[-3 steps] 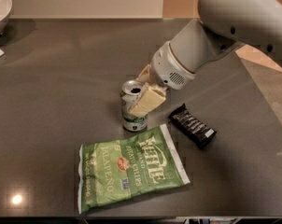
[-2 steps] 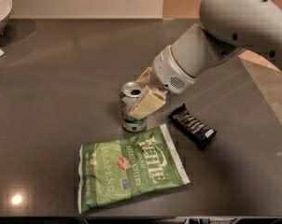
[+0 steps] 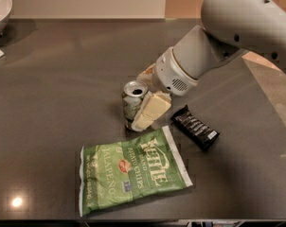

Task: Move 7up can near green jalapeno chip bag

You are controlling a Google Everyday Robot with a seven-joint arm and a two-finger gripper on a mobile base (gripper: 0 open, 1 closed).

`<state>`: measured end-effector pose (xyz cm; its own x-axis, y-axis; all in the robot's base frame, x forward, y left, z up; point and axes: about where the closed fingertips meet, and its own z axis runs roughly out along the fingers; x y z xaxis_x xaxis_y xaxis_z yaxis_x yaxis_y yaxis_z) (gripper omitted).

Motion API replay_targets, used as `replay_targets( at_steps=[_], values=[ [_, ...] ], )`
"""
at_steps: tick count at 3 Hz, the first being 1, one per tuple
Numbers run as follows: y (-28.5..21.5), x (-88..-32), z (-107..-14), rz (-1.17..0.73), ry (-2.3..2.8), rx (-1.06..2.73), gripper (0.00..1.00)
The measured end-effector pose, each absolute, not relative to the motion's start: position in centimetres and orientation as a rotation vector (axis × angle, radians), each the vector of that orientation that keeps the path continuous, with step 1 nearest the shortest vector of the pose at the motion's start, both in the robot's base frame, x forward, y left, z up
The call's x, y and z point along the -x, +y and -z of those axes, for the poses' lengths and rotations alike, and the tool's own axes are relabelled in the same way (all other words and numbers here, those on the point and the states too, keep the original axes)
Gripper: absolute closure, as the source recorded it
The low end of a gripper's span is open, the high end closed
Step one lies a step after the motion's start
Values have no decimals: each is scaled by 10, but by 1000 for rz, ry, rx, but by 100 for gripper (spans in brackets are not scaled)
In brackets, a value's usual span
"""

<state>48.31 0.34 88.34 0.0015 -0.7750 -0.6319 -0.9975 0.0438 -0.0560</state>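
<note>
- Looking at this: the gripper [image 3: 136,109] has its fingers open at the upright 7up can [image 3: 132,98], mid-table, just past the far edge of the green jalapeno chip bag [image 3: 133,171].
- Backing off unevenly could tip it onto the bag.
- Pulling out rightward might clip the black snack bar [image 3: 196,126].

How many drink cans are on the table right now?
1. The 7up can stands on the table just beyond the green jalapeno chip bag, the gripper right beside it. The arm might hide others.
</note>
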Motion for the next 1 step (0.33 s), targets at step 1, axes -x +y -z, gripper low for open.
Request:
replay_targets(
  at_steps=[1],
  values=[
    [3, -483, -883, -577, 1824, 1781, 0]
  ],
)
